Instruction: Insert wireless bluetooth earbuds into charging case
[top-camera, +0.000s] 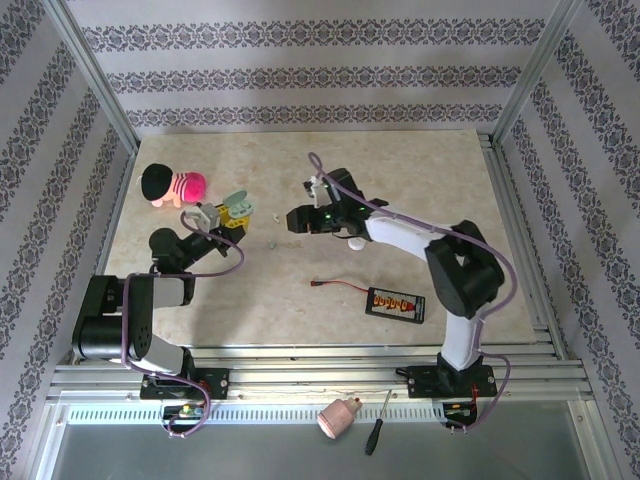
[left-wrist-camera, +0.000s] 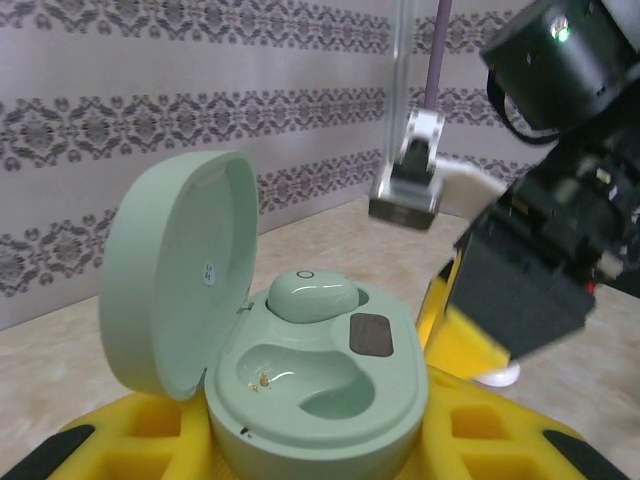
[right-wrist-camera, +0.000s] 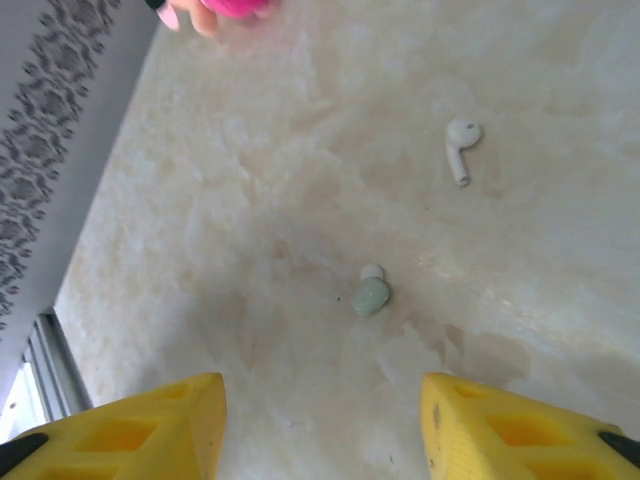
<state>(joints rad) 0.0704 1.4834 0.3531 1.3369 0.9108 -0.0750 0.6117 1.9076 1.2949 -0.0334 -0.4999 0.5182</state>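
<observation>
On the marbled table (right-wrist-camera: 250, 150), a pebble-smooth green earbud (right-wrist-camera: 369, 294) lies below the right tool (right-wrist-camera: 320, 430), fingers spread; the left tool (left-wrist-camera: 320, 455) pinches an oval case (left-wrist-camera: 320, 370) (lid up).

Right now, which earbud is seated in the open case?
The pale green earbud in the green case's far well; the second green earbud and the white stemmed earbud lie loose on the table.

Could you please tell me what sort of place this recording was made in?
Probably a staged robot test cell: patterned wallpaper panels, silver aluminium frame rails, and a beige marble-look tabletop.
</observation>
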